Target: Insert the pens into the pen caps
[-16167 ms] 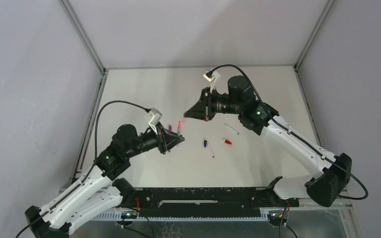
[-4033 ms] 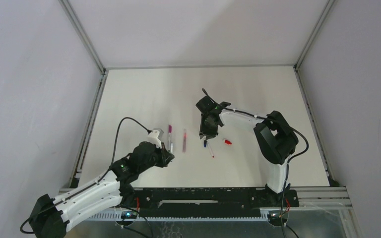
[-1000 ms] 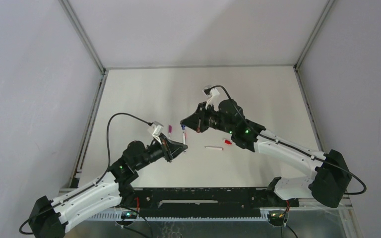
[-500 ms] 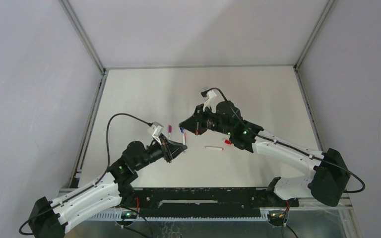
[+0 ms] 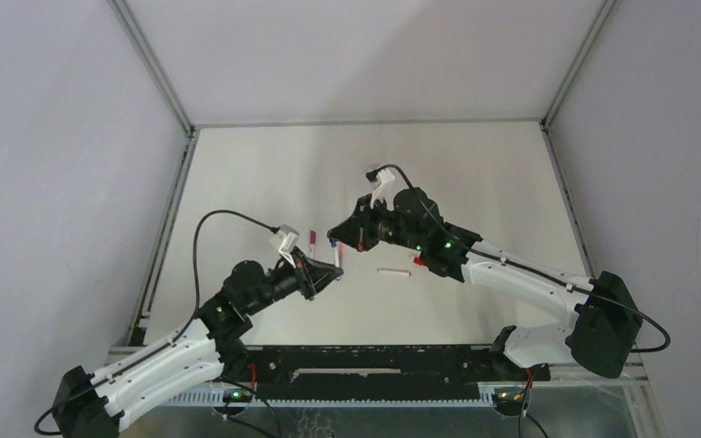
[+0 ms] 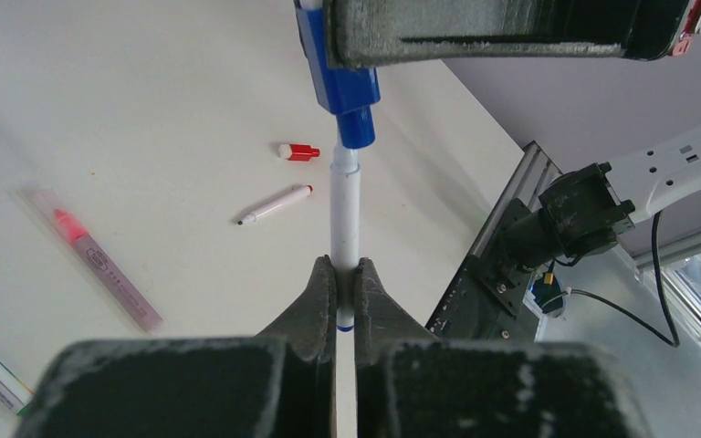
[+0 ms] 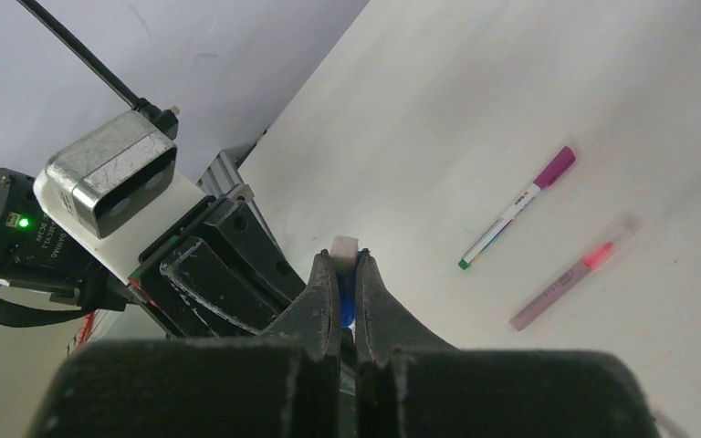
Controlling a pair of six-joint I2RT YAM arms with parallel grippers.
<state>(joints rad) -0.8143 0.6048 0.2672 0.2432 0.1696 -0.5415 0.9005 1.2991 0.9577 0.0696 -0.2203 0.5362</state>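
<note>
My left gripper (image 6: 344,274) is shut on a white pen (image 6: 344,210) with a blue end band and holds it above the table. My right gripper (image 7: 346,265) is shut on a blue cap (image 6: 342,82), also seen between its fingers in the right wrist view (image 7: 346,297). The pen's tip is beside the open end of the cap, not yet in line with it. In the top view the left gripper (image 5: 329,271) and the right gripper (image 5: 336,235) face each other at mid-table.
On the table (image 5: 265,173) lie a red cap (image 6: 298,151), a red-tipped white pen (image 6: 275,204), a pinkish pen (image 6: 100,265) and a purple-capped pen (image 7: 518,206). The left wrist camera housing (image 7: 114,182) is close ahead of the right gripper.
My right gripper has moved a little left with the blue cap, closing the gap to the pen tip. The left gripper has hardly moved.
</note>
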